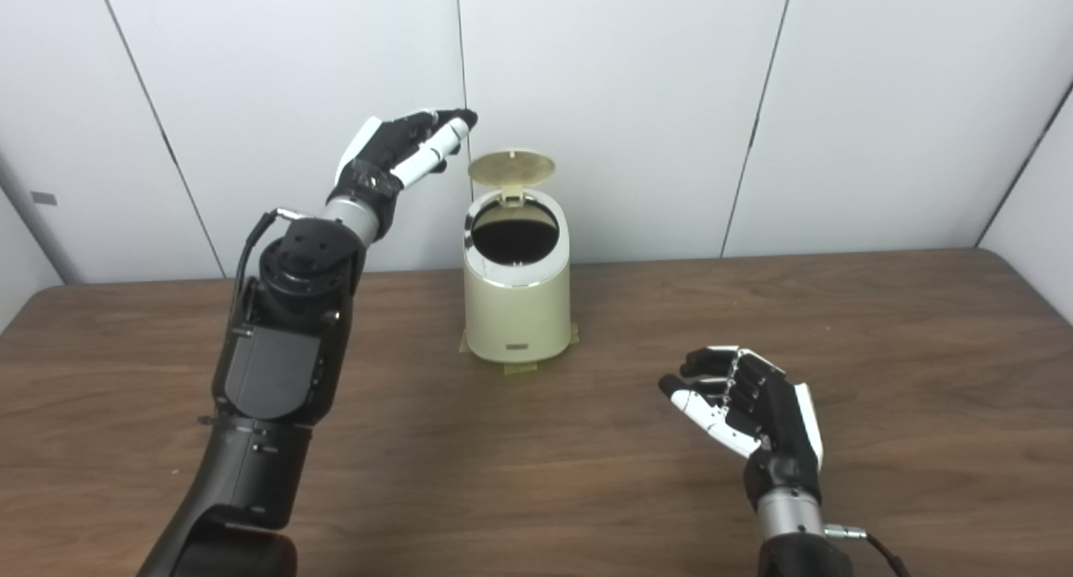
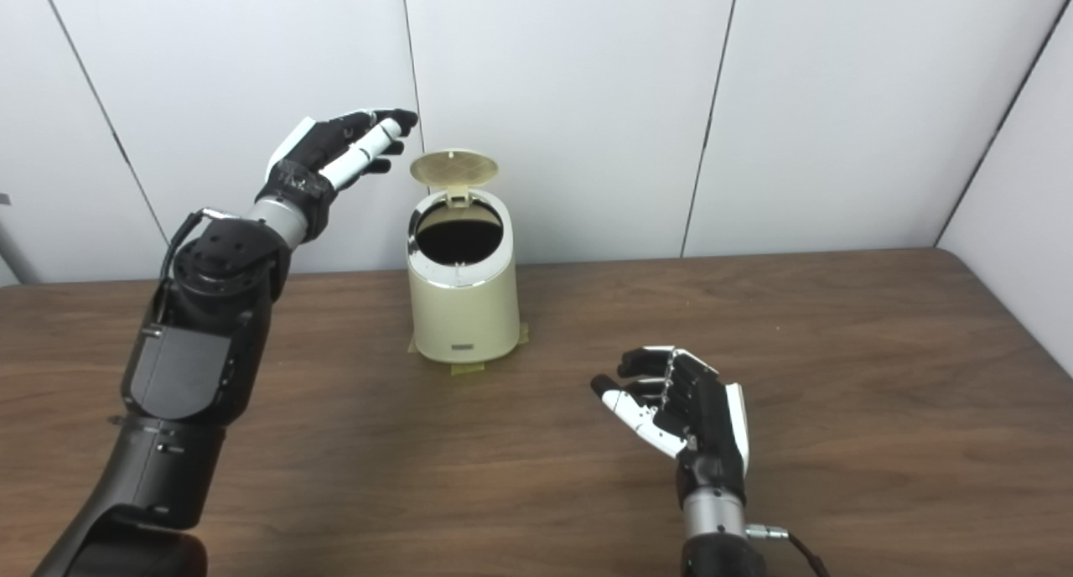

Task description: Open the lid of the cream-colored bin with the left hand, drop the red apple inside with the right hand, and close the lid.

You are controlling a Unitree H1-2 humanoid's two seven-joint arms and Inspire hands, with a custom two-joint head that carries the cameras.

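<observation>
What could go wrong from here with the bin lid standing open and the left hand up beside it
1. The left hand is raised just left of the upright lid; a sideways sweep could clip the lid and tip the cream-colored bin, though tape at its base may help hold it.
2. The right hand holds nothing and no apple is visible on the table; closing now assumes it is already inside the dark opening, which the pictures cannot confirm.

- I see the bin (image 1: 516, 309) standing on the table (image 1: 880, 350), back-centre, near the wall (image 1: 629, 99).
- Its lid (image 1: 511, 167) stands up behind the opening.
- My left hand (image 1: 402, 153) is raised left of the lid; my right hand (image 1: 746, 401) is in front, to the right.
</observation>
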